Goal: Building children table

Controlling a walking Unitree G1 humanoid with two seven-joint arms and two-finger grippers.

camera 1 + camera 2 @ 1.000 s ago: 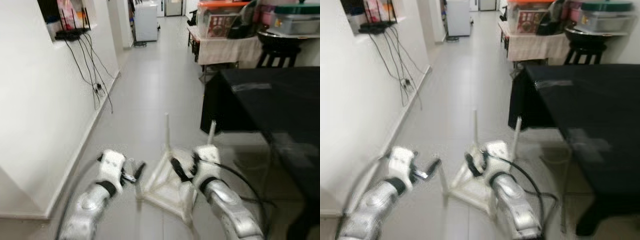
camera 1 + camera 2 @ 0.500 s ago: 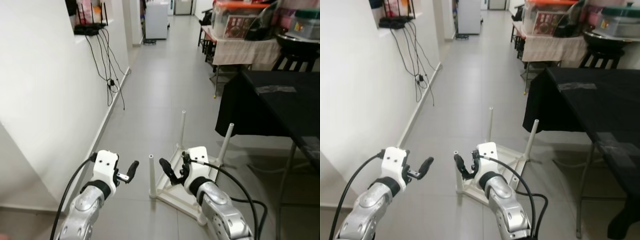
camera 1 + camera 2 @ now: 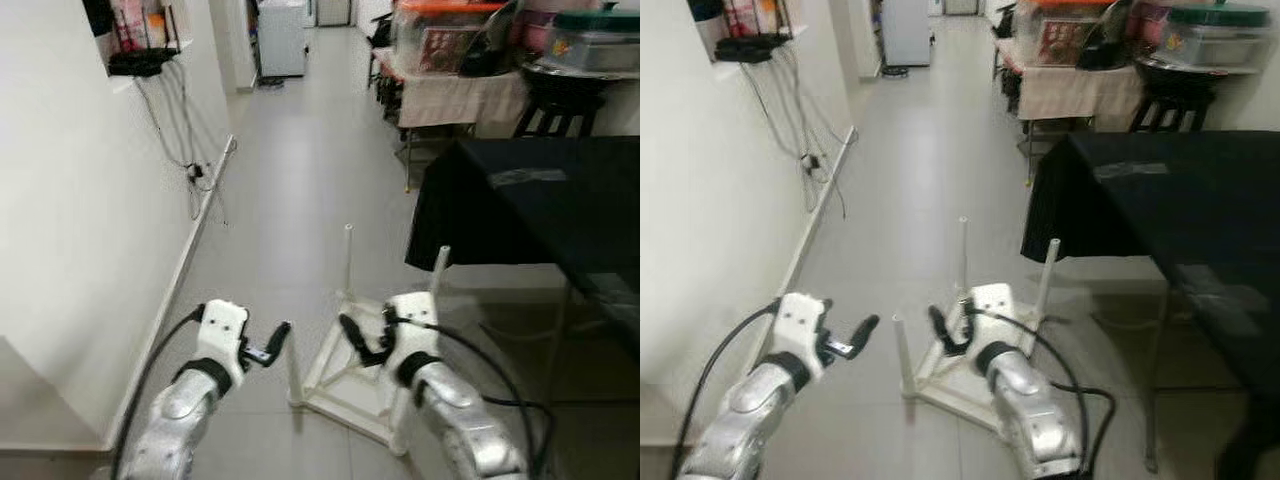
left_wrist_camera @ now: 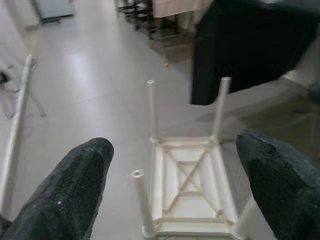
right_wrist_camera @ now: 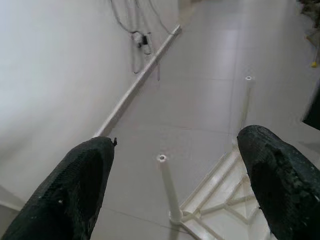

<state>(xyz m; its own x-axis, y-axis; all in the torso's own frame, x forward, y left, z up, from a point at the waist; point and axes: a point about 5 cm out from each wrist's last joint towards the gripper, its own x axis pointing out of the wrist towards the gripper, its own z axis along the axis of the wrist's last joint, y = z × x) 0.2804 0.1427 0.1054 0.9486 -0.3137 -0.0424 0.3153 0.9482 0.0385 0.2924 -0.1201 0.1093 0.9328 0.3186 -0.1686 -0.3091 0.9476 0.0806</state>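
A white children's table point(image 3: 352, 378) lies upside down on the grey tile floor, its thin legs point(image 3: 347, 258) pointing up. My left gripper point(image 3: 277, 335) hovers open just left of the table's near-left leg point(image 3: 293, 368), touching nothing. My right gripper point(image 3: 352, 332) is open above the upturned frame, with nothing between its fingers. In the left wrist view the cross-braced underside point(image 4: 189, 186) and three legs lie between the wide-apart fingers point(image 4: 70, 192). The right wrist view looks past its fingers point(image 5: 277, 172) at two legs point(image 5: 167, 192) and the wall's foot.
A table under a black cloth point(image 3: 545, 195) stands close on the right, its metal leg point(image 3: 556, 335) beside the small table. The white wall point(image 3: 70, 250) with hanging cables point(image 3: 190, 150) runs along the left. A cluttered table point(image 3: 450, 95) and stool point(image 3: 555, 105) stand farther back.
The whole picture has shifted, so the camera moved. Both grippers hold the same open pose in front of the upturned table, and the table lies as before.
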